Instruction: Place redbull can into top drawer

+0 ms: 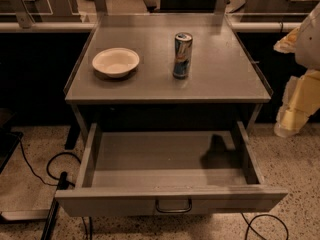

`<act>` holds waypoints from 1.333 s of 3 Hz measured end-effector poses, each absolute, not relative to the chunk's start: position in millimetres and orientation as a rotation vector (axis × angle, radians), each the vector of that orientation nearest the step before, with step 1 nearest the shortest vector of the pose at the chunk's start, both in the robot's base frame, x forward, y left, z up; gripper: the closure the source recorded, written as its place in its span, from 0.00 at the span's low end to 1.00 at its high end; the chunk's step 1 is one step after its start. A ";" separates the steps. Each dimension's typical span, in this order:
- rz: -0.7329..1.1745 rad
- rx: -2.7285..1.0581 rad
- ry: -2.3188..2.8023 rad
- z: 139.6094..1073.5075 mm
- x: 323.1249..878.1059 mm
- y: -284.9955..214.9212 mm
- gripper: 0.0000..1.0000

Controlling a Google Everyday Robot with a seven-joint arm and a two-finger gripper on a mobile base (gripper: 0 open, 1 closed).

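Grey speckled floor spreads under everything, with dark cables looping across it at the left and another loop at the lower right. Behind, a pale rail runs across the room, and beyond it stand dim furniture legs and a dark chair base. A grey metal table fills the middle, its flat top edged by low raised lips at the sides and back. Below the top, the drawer is pulled fully out toward the camera; its shallow grey floor holds only a dark shadow near the right rear corner, and its flat front panel carries a small bar handle at centre. At the right edge of the view, beside the table and above the floor, hangs the gripper, a pale yellow and white shape partly cut off by the frame; I cannot tell whether it is spread or pressed together, and it touches nothing on the table. A shallow white bowl sits left of centre on the tabletop. The can stands upright on the tabletop, right of the bowl and apart from it, blue and silver with a silver top; its lettering cannot be read.
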State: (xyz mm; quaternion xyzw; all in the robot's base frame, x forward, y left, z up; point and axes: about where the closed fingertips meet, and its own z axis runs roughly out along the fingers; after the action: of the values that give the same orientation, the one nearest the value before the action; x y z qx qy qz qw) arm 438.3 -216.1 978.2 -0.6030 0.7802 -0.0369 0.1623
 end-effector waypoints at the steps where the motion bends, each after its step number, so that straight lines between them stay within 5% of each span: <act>1: -0.106 -1.717 2.224 978.8 438.8 -215.8 0.00; 4: -0.103 -1.719 2.112 977.1 497.5 -166.9 0.00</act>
State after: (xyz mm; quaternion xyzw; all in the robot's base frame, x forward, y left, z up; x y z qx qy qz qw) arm 497.5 -166.9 977.1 -0.6171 0.7582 -0.0370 0.2070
